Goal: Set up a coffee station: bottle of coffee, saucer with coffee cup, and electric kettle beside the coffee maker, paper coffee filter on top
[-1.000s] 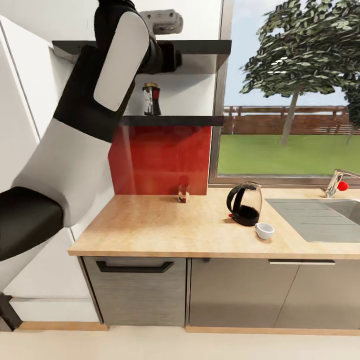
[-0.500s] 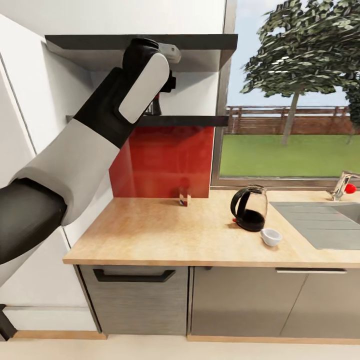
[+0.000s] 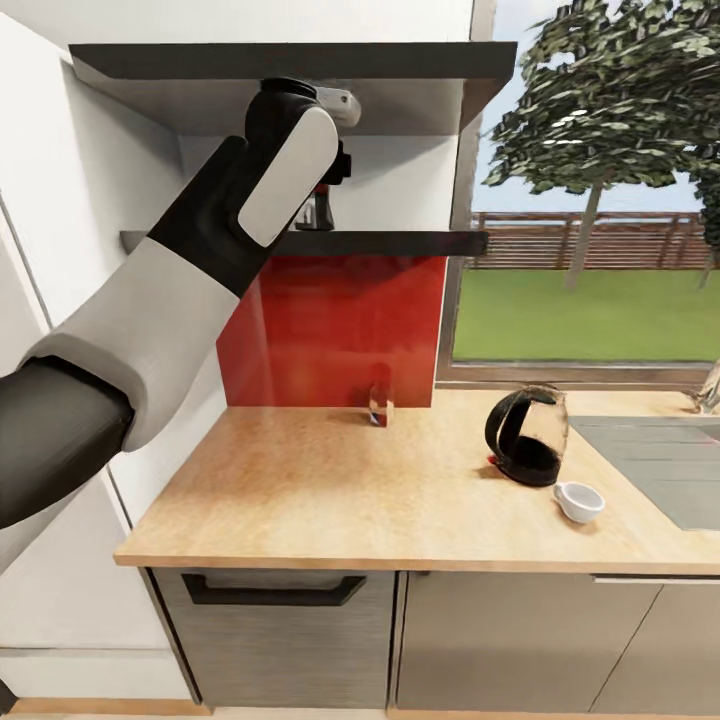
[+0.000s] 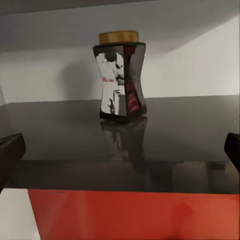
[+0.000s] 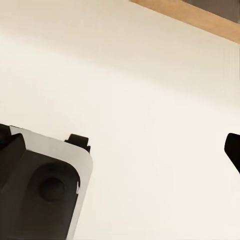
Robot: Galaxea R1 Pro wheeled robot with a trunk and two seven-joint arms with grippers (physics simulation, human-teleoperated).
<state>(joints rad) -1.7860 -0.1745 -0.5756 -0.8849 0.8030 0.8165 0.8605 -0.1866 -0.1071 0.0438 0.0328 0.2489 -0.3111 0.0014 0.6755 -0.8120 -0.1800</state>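
So the left arm (image 3: pixel 200 270) is stretched way up toward the lower shelf (image 3: pixel 400 242), and the step in hand looks like grabbing the bottle of coffee (image 4: pixel 120 77). The jar stands upright on that dark glossy shelf, set back from the front edge, with the left gripper (image 4: pixel 120 150) short of it, not touching. The fingers (image 4: pixel 11 152) are spread wide, one tip at each side of the left wrist view with the jar framed between them. To do this well I'd say: push straight in along the shelf, keep the tips just above the shelf surface, and close around the pinched waist of the jar, since that hourglass shape should stop it slipping. Don't nudge it first, it looks tippy. The upper shelf (image 3: pixel 300 70) sits close overhead, so lifting high is out; slide it forward instead.

Below, the desk (image 3: pixel 300 490) has a small red box-like thing (image 3: pixel 380 408) at the red backsplash (image 3: pixel 330 330), then the electric kettle (image 3: pixel 528 435) and the coffee cup (image 3: pixel 580 500) just beside it, near the sink (image 3: pixel 660 460).

The wrist camera gives the yellow lid, the label and the gap to the jar, which the forearm mostly hides from the head view. The head view gives the desk layout. The right wrist view just has pale floor and the robot's base (image 5: pixel 40 190); right fingers (image 5: pixel 232 150) look open, one tip at the edge.
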